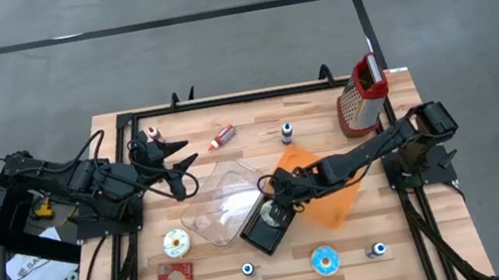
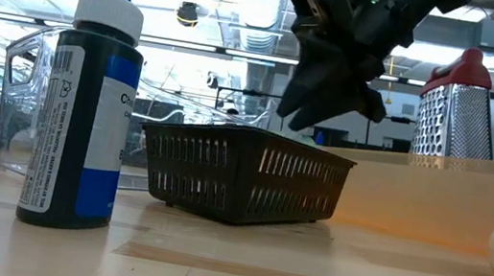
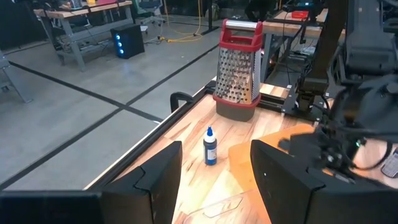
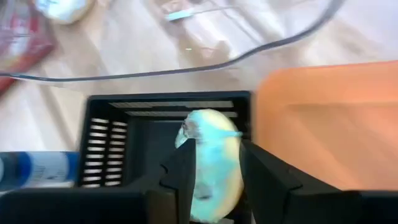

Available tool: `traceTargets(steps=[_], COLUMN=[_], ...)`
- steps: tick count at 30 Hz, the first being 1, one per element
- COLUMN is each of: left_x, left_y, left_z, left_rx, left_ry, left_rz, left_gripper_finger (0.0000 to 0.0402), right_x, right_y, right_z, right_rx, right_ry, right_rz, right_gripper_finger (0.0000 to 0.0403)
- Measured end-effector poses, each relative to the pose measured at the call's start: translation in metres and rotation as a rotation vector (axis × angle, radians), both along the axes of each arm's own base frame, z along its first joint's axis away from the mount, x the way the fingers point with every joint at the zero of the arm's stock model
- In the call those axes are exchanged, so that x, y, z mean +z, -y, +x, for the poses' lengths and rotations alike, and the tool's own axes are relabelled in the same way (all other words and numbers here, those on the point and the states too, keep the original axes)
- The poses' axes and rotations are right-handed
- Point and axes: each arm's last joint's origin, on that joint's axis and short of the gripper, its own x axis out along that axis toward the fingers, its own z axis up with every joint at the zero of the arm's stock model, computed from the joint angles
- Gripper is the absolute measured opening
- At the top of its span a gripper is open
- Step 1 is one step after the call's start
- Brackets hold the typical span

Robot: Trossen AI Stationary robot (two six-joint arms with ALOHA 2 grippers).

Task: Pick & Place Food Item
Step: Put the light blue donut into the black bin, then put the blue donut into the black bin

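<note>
right hand [image 4: 214,171] over black basket [image 4: 106,130], fingers parted around blue-frosted doughnut [image 4: 211,162], left hand [image 1: 178,166] open

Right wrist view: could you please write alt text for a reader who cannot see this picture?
The right gripper hangs over a black basket, and a pale, blue-frosted food item shows between its two dark fingers. An orange board lies beside the basket on the wooden table.

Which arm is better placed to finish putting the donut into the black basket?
The right. Its gripper hangs over the black basket with the donut between its fingers; the left gripper waits apart.
</note>
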Motion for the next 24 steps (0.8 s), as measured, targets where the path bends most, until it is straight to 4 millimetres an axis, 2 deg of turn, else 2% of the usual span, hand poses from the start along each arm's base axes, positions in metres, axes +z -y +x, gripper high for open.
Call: traceTargets(steps=[8, 12, 15, 19, 24], left_x=[0.000, -0.001, -0.001, -0.001, 0.000], left_y=[0.000, -0.002, -0.003, -0.003, -0.003], left_z=[0.000, 0.000, 0.000, 0.000, -0.001], left_rx=[0.000, 0.008, 0.012, 0.005, -0.027], left_ry=[-0.005, -0.014, -0.017, -0.030, -0.028], left_rz=[0.002, 0.008, 0.011, 0.030, 0.018], left_gripper_finger=[0.0186, 0.0186, 0.0186, 0.0186, 0.0186], right_x=[0.008, 0.022, 0.039, 0.063, 0.072], right_y=[0.007, 0.008, 0.007, -0.010, -0.056], right_z=[-0.011, -0.021, -0.037, -0.067, -0.100], right_rx=[-0.030, -0.036, -0.004, 0.041, 0.056], right_ry=[-0.055, -0.061, -0.077, -0.109, -0.191], right_rz=[-0.027, 0.006, 0.058, 0.159, 0.351], right_gripper_finger=[0.0160, 0.0176, 0.0183, 0.0187, 0.0187])
